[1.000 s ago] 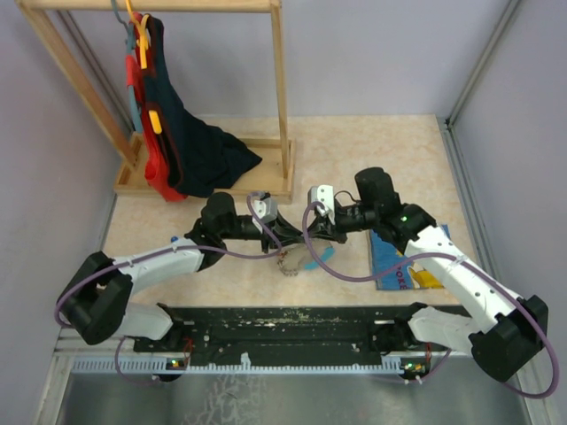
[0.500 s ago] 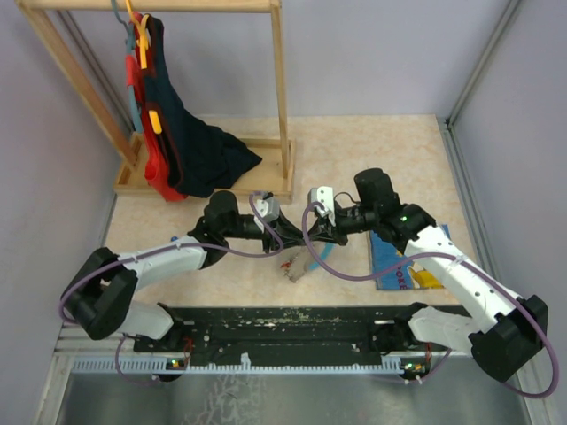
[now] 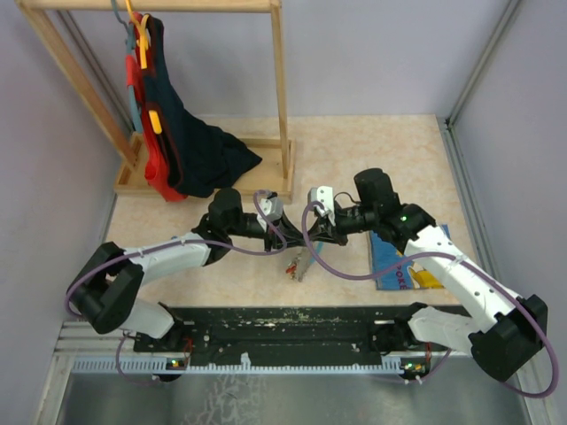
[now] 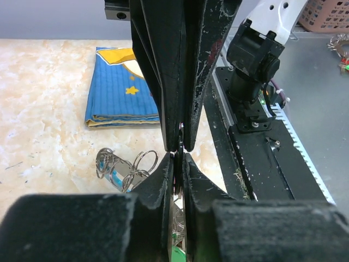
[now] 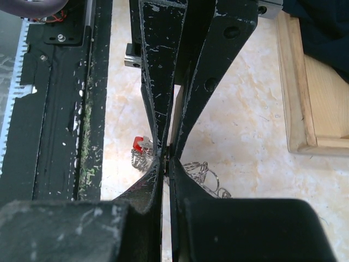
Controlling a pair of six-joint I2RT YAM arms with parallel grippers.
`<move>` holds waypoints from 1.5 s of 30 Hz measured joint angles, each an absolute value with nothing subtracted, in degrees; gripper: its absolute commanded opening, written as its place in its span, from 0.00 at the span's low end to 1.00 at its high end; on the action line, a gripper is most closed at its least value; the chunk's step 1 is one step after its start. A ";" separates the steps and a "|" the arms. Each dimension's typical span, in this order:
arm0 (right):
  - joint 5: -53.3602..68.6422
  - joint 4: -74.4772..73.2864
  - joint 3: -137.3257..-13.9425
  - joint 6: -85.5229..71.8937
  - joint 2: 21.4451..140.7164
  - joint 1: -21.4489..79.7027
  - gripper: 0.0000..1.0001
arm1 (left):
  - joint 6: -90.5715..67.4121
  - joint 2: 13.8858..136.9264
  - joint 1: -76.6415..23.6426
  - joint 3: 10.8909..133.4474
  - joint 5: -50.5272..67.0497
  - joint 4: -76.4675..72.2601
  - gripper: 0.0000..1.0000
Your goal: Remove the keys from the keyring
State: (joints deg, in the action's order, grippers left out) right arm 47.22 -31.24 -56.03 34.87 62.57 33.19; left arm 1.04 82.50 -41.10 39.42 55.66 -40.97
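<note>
My left gripper [image 3: 294, 237] and right gripper [image 3: 310, 236] meet tip to tip above the table near its front middle. In the left wrist view my left gripper [image 4: 178, 157] is shut on a thin dark key blade, with a green key head [image 4: 178, 254] just beneath. The right gripper [image 5: 165, 161] is shut on a thin part of the keyring at the same spot. The keyring [image 3: 299, 262] hangs below both grippers; its silvery rings [image 4: 122, 166] and light-blue patch trail to the table. A red key [image 5: 140, 144] and chain loops [image 5: 206, 176] lie under the right fingers.
A folded blue cloth lies on the table right of the grippers, under the right arm. A wooden clothes rack [image 3: 205, 181] with dark and red garments stands at the back left. The black rail [image 3: 283, 323] holding the arm bases runs along the near edge.
The left arm has shifted only slightly. The hanging bundle has drawn in beneath the tips, and the light-blue strap no longer spreads out on the table. The right arm is still.
</note>
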 measured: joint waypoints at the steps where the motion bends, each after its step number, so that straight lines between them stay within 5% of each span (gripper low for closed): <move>1: 47.22 -31.22 -56.03 34.76 62.57 33.19 0.00 | 1.04 82.50 -41.10 39.42 55.77 -40.95 0.06; 7: 47.20 -31.20 -56.03 34.28 62.57 33.19 0.02 | 1.37 82.50 -41.10 39.64 56.36 -40.34 0.00; 10: 47.27 -31.20 -56.05 33.67 62.57 33.08 0.29 | 1.45 82.39 -41.10 39.62 56.12 -40.32 0.00; 14: 48.99 -31.24 -57.10 32.93 62.54 32.42 0.40 | 1.48 81.10 -41.10 39.55 53.74 -39.83 0.00; 32: 54.68 -33.17 -60.42 32.91 61.32 29.32 0.38 | -7.25 68.64 -41.08 36.93 33.76 -42.04 0.00; 45: 56.82 -26.57 -58.08 27.75 63.94 29.32 0.37 | -15.77 68.12 -41.15 36.93 30.48 -41.87 0.00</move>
